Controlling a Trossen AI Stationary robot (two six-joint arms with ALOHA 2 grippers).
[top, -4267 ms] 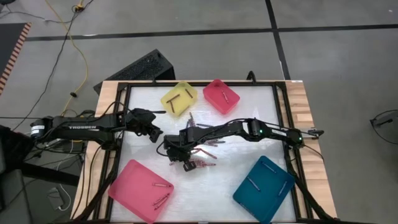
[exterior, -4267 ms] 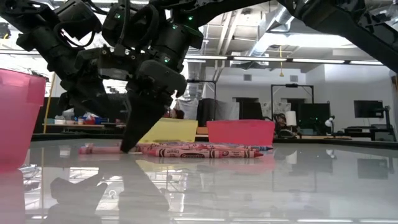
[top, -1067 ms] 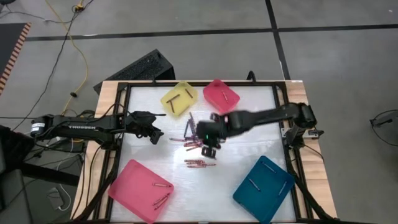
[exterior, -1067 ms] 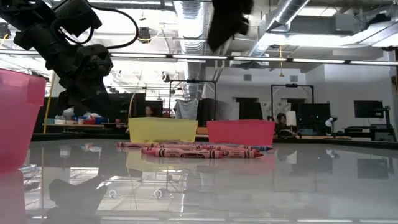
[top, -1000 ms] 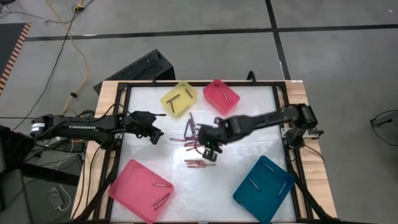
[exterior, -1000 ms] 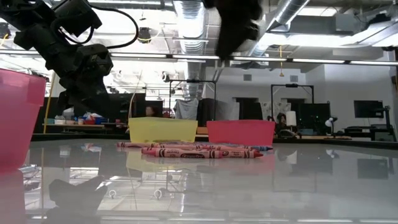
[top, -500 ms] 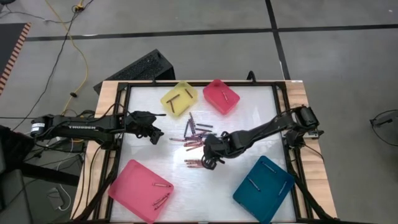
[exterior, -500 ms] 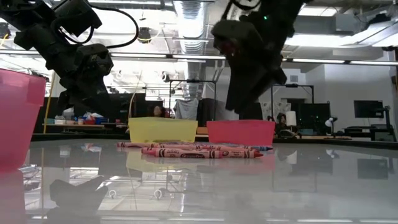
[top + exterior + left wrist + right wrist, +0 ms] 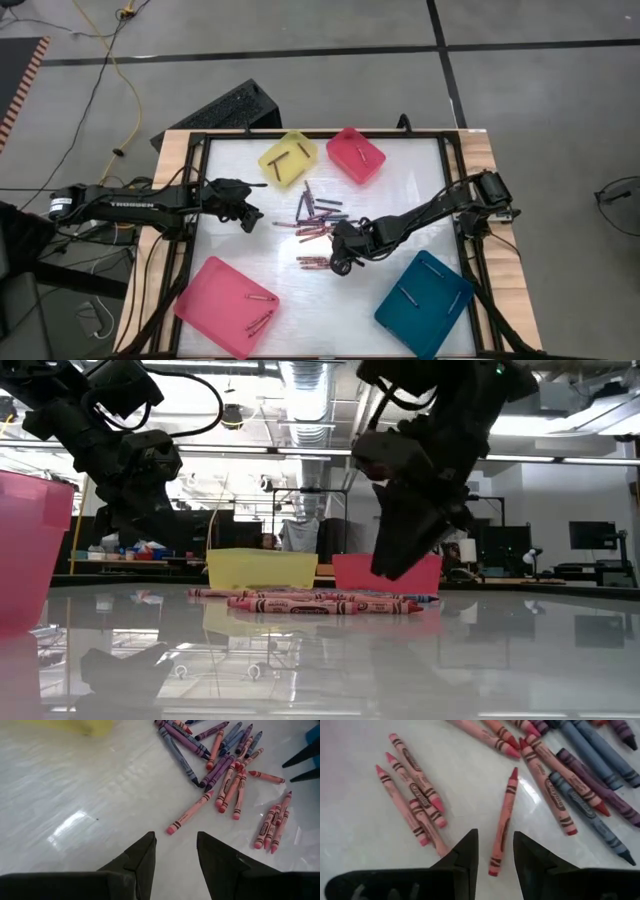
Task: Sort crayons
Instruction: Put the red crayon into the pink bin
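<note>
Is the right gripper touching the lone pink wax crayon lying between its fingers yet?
Apart. In the right wrist view the open right gripper straddles the lone pink crayon, with white table showing on both sides.

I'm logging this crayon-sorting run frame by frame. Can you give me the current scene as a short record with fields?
loose crayons: red/pink and purple-blue crayons scattered mid-table
right claw: right claw open, low over a lone red crayon that lies between its fingers, not gripped
left claw: left claw open, empty, waiting at the table's left side
sorted so far: sticks already in the yellow tray, small pink tray, large pink tray, teal tray
</note>
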